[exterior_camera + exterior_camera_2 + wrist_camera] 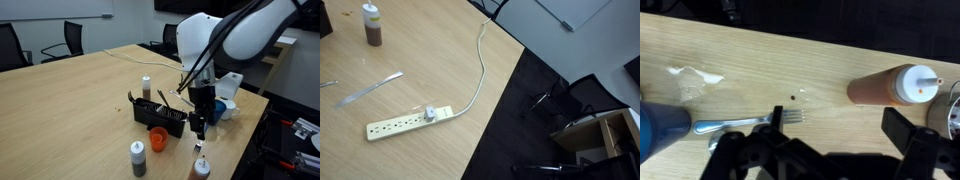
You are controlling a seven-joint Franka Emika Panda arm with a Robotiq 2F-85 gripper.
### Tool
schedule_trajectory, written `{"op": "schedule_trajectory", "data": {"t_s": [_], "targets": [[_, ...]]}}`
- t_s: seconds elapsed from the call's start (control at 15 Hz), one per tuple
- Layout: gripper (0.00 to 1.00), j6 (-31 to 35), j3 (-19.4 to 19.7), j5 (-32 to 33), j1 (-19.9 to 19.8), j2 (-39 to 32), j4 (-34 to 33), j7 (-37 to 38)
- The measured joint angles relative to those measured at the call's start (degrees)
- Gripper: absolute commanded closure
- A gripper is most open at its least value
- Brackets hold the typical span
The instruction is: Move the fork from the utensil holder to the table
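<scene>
Wrist view is showing the slim, shiny silver metal fork (745, 124) lying flat on the light-brown wood-grain table (790, 60), its tines pointing toward the tall orange squeeze bottle with a white cap (885, 88) and its handle reaching toward the blue cup (660, 128). The black Robotiq gripper (820, 155) is hanging well above it with its jaws spread wide, gripping nothing. The fork seems to be resting on the wood by its own weight, so the placing looks done. No label is showing on the bottle.

In an exterior view the arm is reaching down just beside the low black rectangular utensil holder (165, 110), near the table's edge, with a small orange cup (158, 138) standing in front of the holder. The fork is small but can be picked out here. The holder is sitting close enough for a short carry.

In an exterior view a cream power strip (405, 123) is lying on the table with its cord running off the edge, well apart from a brown bottle (372, 28). Neither gripper nor fork is appearing here, and no writing is proving legible.
</scene>
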State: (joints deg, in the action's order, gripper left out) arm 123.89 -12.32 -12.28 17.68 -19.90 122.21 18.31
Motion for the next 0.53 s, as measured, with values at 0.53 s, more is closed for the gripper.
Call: {"op": "schedule_trajectory", "data": {"t_s": [0.53], "targets": [[0.0, -0.95, -0.27, -2.84, 0.05, 3.5, 2.22, 0.11]]}}
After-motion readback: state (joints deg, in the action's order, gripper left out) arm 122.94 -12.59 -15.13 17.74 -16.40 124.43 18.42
